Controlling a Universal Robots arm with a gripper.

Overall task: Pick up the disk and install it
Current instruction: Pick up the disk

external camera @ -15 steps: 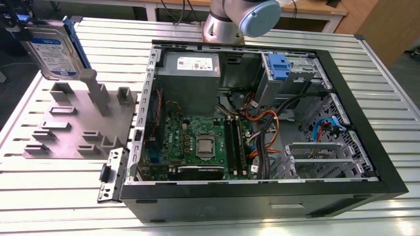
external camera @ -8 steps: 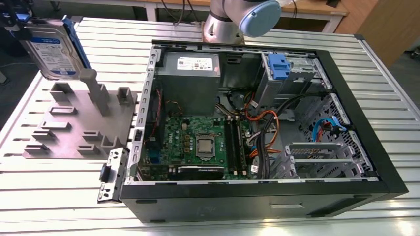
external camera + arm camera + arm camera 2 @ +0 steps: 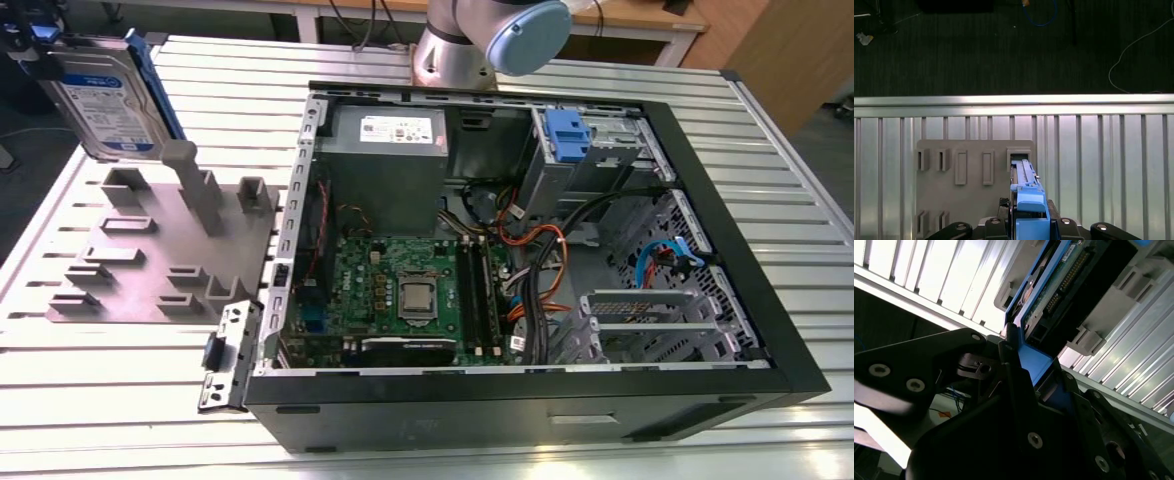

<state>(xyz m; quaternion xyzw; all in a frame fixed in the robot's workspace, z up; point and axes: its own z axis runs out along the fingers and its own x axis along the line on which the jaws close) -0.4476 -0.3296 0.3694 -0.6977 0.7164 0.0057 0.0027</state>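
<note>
The disk (image 3: 114,100), silver with a white-and-blue label and a blue carrier, stands upright at the exterior view's far left, over the far corner of the grey slotted fixture (image 3: 147,260). My gripper (image 3: 40,50) is shut on its upper end. In the first wrist view the disk (image 3: 1025,185) shows edge-on, running from my gripper (image 3: 1029,222) down toward a slot (image 3: 1019,152) in the fixture (image 3: 969,195). I cannot tell whether its lower end still sits in that slot. The second wrist view shows the disk's circuit-board side (image 3: 1054,285), with black fingers (image 3: 1009,360) pressed on the blue carrier.
An open black computer case (image 3: 747,250) lies on the slatted aluminium table (image 3: 120,400), to the exterior view's right of the fixture. Inside are a grey power supply box (image 3: 387,135), a motherboard (image 3: 400,290), cables and a silver cage with a blue latch tab (image 3: 567,135). The arm's base (image 3: 481,40) stands behind the case.
</note>
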